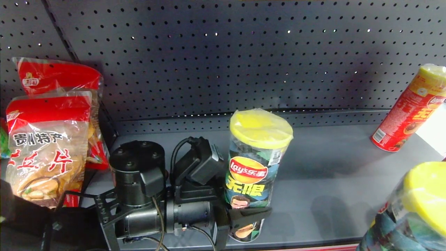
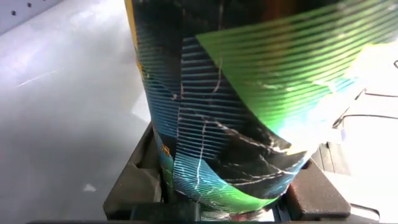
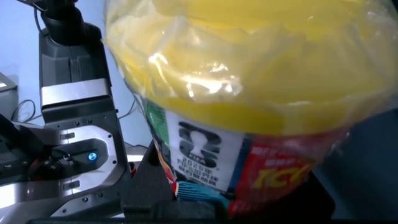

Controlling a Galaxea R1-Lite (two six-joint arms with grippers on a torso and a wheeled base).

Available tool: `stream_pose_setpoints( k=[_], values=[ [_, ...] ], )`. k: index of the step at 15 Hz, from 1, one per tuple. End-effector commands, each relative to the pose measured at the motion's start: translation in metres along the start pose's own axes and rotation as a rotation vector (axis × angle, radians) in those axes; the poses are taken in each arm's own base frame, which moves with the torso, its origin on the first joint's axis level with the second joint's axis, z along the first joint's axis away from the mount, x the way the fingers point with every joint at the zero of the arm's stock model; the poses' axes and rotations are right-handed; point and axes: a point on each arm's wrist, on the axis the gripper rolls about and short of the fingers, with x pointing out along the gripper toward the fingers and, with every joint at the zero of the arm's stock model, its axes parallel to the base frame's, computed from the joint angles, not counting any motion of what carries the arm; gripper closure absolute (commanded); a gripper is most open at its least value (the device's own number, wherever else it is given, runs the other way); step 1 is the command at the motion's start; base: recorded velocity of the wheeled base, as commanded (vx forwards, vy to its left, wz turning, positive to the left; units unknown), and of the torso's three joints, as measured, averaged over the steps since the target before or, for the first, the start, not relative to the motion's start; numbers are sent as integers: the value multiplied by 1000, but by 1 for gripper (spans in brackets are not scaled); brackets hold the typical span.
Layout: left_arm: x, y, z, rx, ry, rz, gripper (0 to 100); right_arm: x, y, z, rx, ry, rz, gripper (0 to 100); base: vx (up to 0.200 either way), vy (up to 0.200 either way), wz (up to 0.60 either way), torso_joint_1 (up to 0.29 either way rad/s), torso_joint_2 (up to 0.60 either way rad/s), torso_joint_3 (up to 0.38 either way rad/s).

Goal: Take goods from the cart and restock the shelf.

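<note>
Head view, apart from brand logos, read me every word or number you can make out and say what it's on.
"无限": yellow-lidded dark cardboard chip can in the left gripper.
"贵州特产": front clear plastic snack bag with red top.
Tilted red chip can, second yellow-lidded can: print too blurred or cut off.

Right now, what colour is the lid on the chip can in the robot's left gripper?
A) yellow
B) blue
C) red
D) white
A: the chip can clamped in the left gripper has a yellow lid under clear wrap.
</note>
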Motion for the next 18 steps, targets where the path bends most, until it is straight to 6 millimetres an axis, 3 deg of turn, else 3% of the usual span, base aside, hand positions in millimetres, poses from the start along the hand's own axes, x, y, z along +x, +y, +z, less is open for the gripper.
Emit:
stream_pose_setpoints(
  k=[1,6,8,16,17,18],
  values=[
    [11,7,-5,-9,12,-2,100,1,0,0,1,3,3,100,0,0,0,0,0,0],
    [35,21,-11,-17,8,3,100,1,0,-1,1,4,3,100,0,0,0,0,0,0],
    [37,17,-14,-22,17,-9,100,1,0,-1,1,5,5,100,0,0,0,0,0,0],
    [20,8,-18,-39,44,8,100,2,1,0,-2,3,14,100,0,0,0,0,0,0],
    [19,8,-20,-42,49,8,0,3,0,0,0,6,15,100,0,0,0,0,0,0],
    [19,9,-20,-43,50,13,0,3,0,0,-1,6,15,100,0,0,0,0,0,0]
  ],
)
